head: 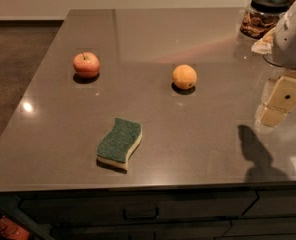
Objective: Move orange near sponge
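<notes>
Hovering my gripper [280, 104] far right, fully open; orange [184, 77] lies free for pickup, well apart from sponge [119, 143].

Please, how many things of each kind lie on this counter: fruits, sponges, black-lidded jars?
Fruit: 2 (apple, orange)
Sponge: 1
Black-lidded jar: 1
Total: 4
The gripper is over the right side of the counter, touching none of them.
</notes>
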